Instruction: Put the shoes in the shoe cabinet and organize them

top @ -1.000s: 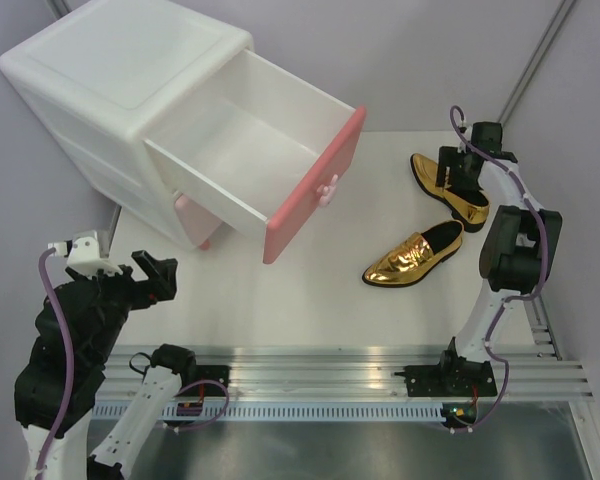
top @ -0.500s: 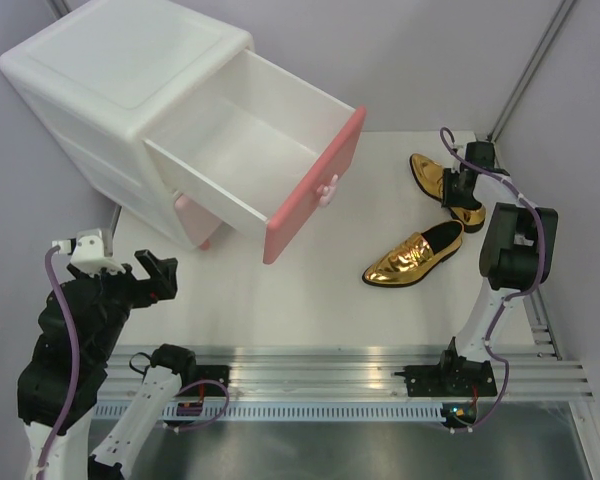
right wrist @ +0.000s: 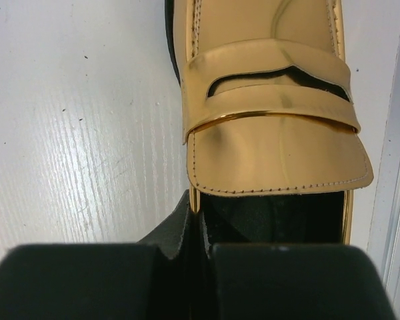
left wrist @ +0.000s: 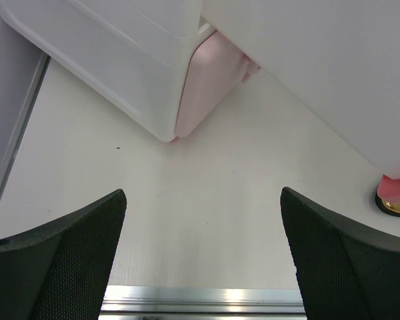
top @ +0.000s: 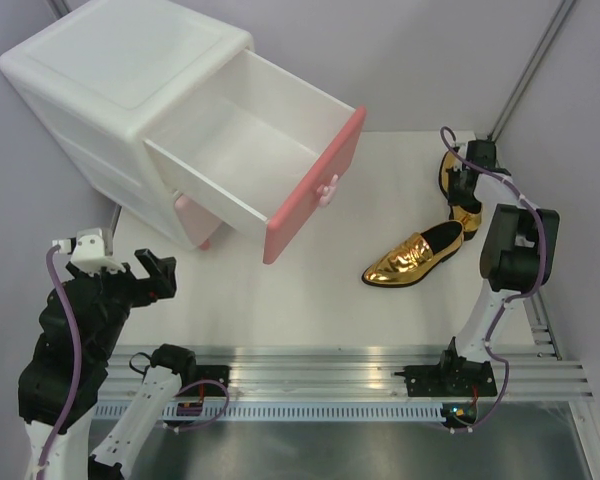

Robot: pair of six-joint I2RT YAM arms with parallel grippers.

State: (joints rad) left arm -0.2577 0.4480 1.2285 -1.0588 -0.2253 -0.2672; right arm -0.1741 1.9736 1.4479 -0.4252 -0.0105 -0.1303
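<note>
The right claw (right wrist: 197,227) is pinched together on the side rim of a shiny metallic gold slip-on loafer (right wrist: 273,133), one finger inside its dark lining. From above, the arm hides most of that shoe at the far right of the white table (top: 310,290). A second gold loafer (top: 417,257) lies apart, nearer the bases. The left claw (left wrist: 203,267) hangs spread wide, facing the white rounded plastic cabinet (top: 110,80). Its deep pink upper drawer (top: 315,190) stands pulled out, and the pale pink lower front (left wrist: 207,80) sits flush.

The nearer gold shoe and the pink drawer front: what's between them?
Nothing: the top view shows only bare white table between the nearer gold shoe and the pink drawer front.
</note>
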